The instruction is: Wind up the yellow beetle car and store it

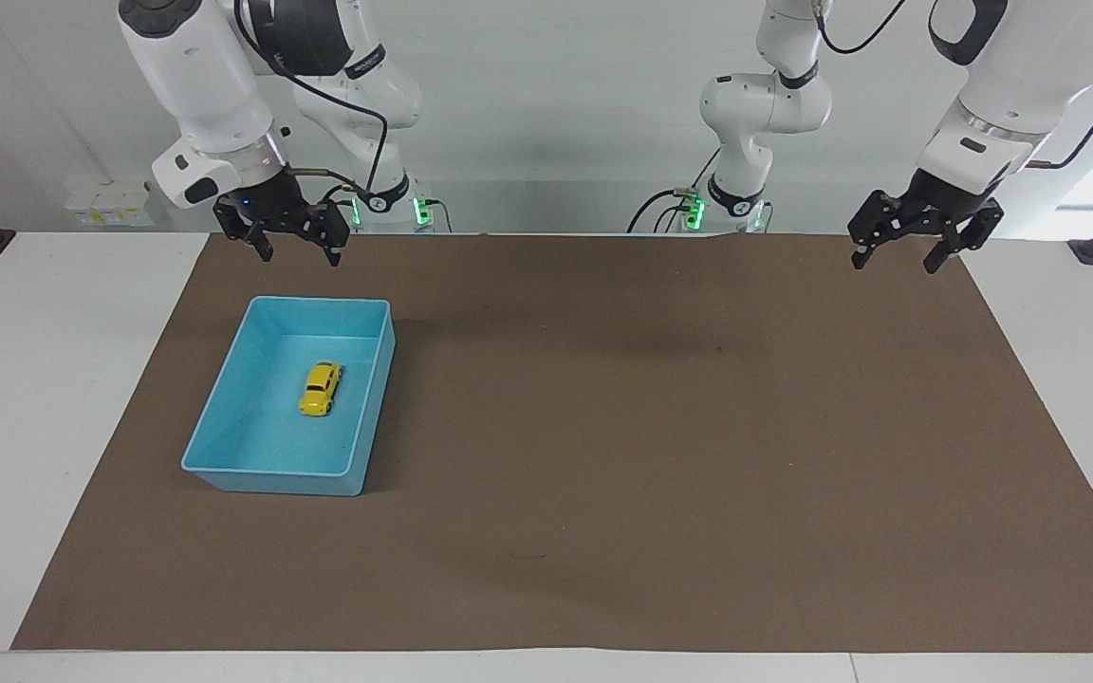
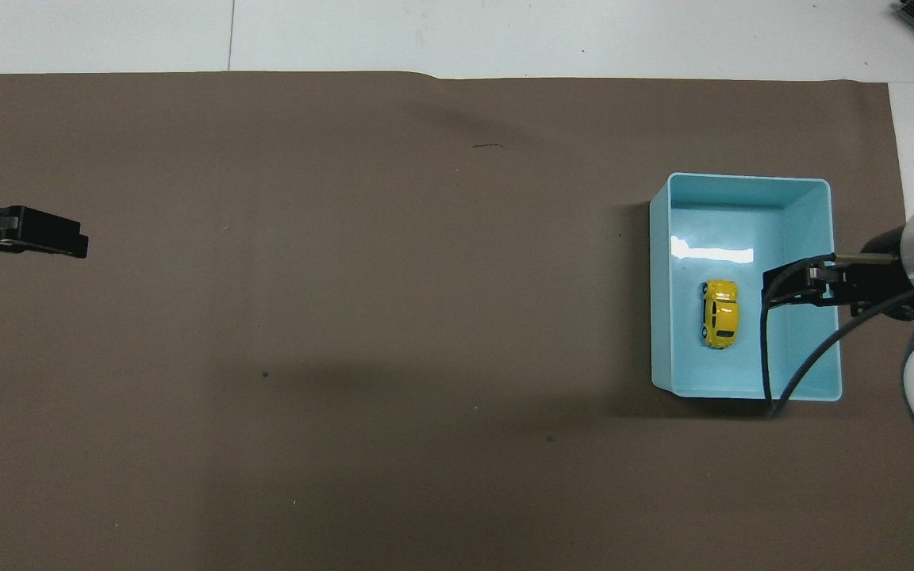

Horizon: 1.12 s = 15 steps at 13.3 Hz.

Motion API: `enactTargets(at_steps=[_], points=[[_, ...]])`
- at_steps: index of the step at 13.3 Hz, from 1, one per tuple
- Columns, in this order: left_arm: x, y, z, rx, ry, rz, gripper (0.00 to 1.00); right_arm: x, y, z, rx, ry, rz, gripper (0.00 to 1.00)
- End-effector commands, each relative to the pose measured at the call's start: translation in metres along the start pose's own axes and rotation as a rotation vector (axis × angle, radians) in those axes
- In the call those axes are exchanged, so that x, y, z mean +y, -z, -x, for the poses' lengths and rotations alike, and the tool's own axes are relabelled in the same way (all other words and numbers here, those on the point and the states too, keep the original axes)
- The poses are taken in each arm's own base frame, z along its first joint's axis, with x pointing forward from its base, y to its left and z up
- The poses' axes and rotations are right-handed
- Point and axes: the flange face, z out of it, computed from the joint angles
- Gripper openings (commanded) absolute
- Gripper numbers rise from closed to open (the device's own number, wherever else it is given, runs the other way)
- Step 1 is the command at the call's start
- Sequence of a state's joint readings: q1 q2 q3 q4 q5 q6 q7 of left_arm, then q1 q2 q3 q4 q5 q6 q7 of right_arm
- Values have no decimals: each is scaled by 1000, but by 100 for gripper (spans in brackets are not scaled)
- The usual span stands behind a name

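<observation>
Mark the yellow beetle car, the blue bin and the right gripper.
yellow beetle car (image 1: 321, 388): facing view, roof.
blue bin (image 1: 267, 481): facing view, wall farthest from the robots.
right gripper (image 1: 299, 254): facing view, midway between its fingers.

We see a glossy, smooth plastic blue bin (image 1: 224, 417) with a glare patch. The yellow beetle car (image 1: 321, 388) looks shiny. The brown mat (image 1: 660, 446) looks matt, paper-like.
</observation>
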<state>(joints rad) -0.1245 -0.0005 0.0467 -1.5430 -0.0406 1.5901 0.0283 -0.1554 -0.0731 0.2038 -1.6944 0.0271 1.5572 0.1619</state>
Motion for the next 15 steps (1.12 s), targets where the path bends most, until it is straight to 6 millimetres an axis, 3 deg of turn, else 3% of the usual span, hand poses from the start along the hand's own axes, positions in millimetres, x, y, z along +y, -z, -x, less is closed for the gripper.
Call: enactTargets(at_steps=[1,6,10,15], points=[[0,4,7,-7,8,-15,100,7,18,-1,-20,19,-9,100],[0,4,7,-7,8,-15,100,5,29,-9,-9,27,-12,100],[0,4,7,-7,8,-15,100,9,24,-21,48,39,-11,100],[0,4,7,-7,8,-15,100,10,21,-19,45,75,12,100]])
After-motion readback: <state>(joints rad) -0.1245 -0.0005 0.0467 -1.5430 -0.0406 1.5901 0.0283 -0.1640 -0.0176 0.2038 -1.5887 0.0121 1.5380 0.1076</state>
